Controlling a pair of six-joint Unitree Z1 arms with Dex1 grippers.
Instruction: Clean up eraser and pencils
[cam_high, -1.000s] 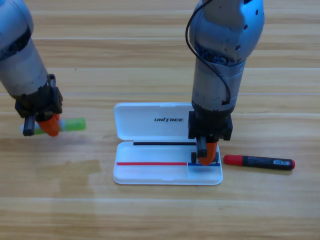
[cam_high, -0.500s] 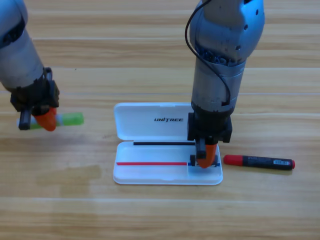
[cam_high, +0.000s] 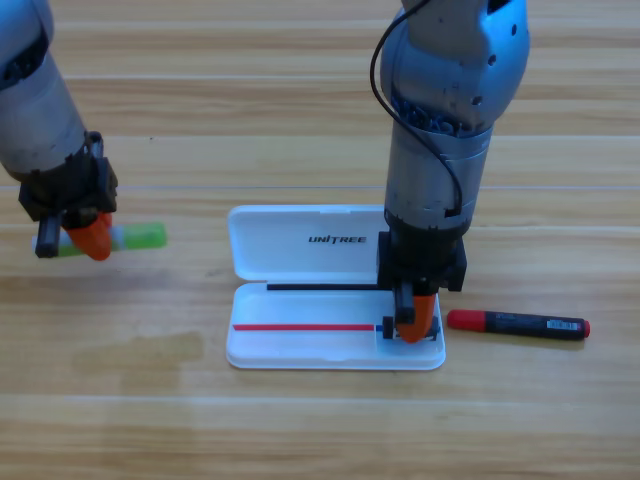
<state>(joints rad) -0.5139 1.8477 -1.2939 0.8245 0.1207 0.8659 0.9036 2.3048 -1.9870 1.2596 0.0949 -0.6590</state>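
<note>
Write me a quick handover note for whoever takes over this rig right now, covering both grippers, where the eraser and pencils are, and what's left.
Left gripper: down on the green pencil, left of the white case; grip unclear.
Right gripper: down in the case's lower right compartment, over a small dark block, probably the eraser; grip unclear.
Red-capped pencil: flat on the table, right of the case, untouched.
Done: eraser at or in the case.
Left: both pencils into the case.
</note>
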